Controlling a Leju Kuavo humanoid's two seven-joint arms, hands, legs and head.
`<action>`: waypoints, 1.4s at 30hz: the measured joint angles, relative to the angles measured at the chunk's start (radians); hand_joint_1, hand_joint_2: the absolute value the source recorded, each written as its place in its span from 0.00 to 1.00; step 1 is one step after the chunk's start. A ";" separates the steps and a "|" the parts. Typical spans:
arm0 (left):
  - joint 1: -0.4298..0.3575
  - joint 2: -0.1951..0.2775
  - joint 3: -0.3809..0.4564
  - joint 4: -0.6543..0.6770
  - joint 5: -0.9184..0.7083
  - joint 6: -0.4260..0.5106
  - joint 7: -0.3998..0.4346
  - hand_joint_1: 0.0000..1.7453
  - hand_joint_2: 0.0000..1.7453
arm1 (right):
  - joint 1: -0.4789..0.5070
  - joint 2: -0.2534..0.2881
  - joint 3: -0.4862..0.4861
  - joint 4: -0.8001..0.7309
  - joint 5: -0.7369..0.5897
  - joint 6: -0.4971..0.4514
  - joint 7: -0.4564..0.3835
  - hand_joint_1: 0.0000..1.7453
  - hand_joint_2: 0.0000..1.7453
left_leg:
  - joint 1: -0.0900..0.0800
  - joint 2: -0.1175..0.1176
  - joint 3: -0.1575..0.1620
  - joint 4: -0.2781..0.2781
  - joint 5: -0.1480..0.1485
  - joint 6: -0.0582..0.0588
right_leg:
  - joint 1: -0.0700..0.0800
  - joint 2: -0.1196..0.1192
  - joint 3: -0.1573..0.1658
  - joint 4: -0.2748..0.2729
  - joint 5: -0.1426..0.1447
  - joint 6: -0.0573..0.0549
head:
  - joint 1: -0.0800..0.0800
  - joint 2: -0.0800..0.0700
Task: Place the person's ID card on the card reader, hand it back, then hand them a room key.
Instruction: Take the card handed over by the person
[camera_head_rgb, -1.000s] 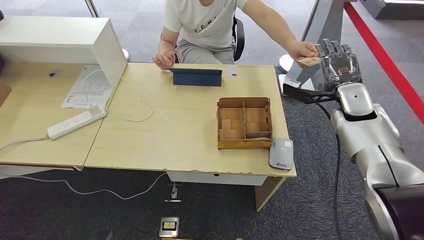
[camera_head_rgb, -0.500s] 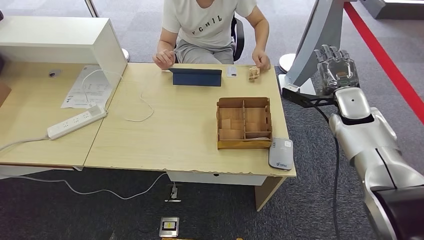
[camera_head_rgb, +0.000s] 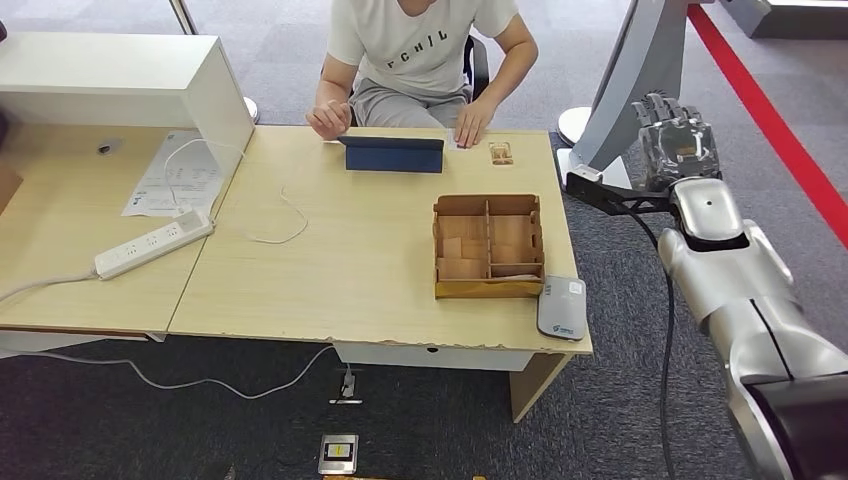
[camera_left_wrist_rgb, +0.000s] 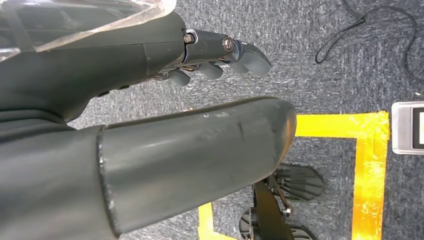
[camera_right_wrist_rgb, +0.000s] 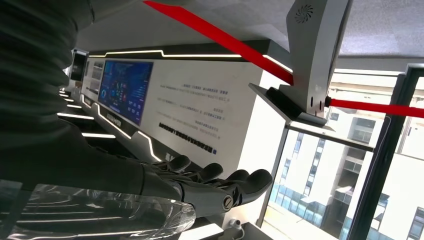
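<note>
While right hand (camera_head_rgb: 677, 140) hangs empty, rectangular wooden key (camera_head_rgb: 501, 153) lies flat.

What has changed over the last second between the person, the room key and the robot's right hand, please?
The person took the room key from the right hand, drew their arm back and set the key on the table beside the tablet; their hand now rests near it. The right hand, now holding nothing, stays raised beyond the table's edge. The box, card reader and power strip stayed put.
</note>
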 joint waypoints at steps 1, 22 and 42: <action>0.000 0.000 -0.001 0.000 0.000 0.000 0.003 0.00 0.00 | 0.000 0.000 0.000 0.000 -0.001 0.000 -0.001 0.00 1.00 | 0.000 0.000 0.000 0.000 0.000 0.000 | 0.000 0.000 0.000 0.000 0.000 0.000 | 0.000 0.000; 0.000 0.014 -0.026 0.001 -0.014 -0.031 0.023 0.00 0.00 | 0.000 -0.005 0.000 0.000 -0.001 -0.009 -0.015 0.00 1.00 | 0.000 0.000 0.000 0.000 0.000 0.000 | 0.000 0.000 0.000 0.000 0.000 0.000 | 0.000 0.000; -0.001 0.024 -0.045 0.002 -0.004 -0.026 0.068 0.00 0.00 | -0.001 0.005 0.003 -0.001 0.017 -0.019 -0.017 0.00 1.00 | 0.000 0.000 0.000 0.000 0.000 0.000 | 0.000 0.000 0.000 0.000 0.000 0.000 | 0.000 0.000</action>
